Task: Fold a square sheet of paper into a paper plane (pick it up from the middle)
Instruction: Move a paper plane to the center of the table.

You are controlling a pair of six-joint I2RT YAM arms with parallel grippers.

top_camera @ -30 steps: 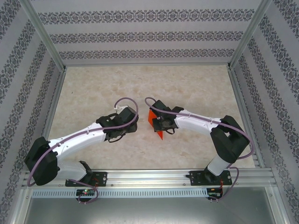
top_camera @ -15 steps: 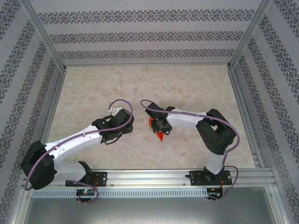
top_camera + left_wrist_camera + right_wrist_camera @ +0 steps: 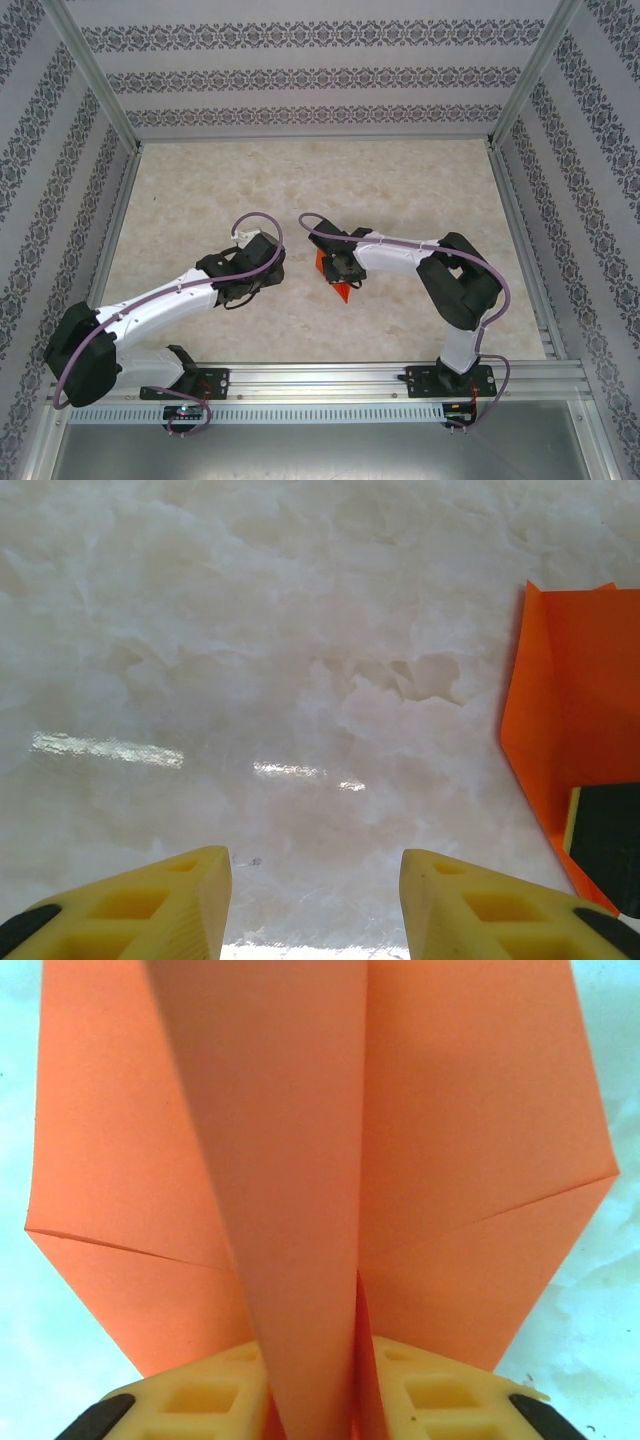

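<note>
The right gripper [image 3: 315, 1385] keeps its two yellow plastic fingers [image 3: 195, 1405] narrow, one on each side of the raised middle fold of a thin bright orange paper [image 3: 300, 1110]. Whether they press this fold or only stand beside it, one cannot tell. From the fold the orange paper spreads out to both sides as two flat wings, each with a slanted crease running to an outer corner, and it lies on the pale marble-patterned table [image 3: 20, 1380]. The left gripper [image 3: 315, 880] has its yellow fingers well apart, with bare table between them, and it holds nothing. The orange paper lies to its right, near but apart from it, with a straight folded edge facing it. In the top view the paper sits near the middle of the table, mostly under the right gripper, and a small pointed orange tip shows toward the near edge. The two white arms with purple cables, the left arm [image 3: 170, 295] and the right arm [image 3: 400, 255], reach inward toward each other.
</note>
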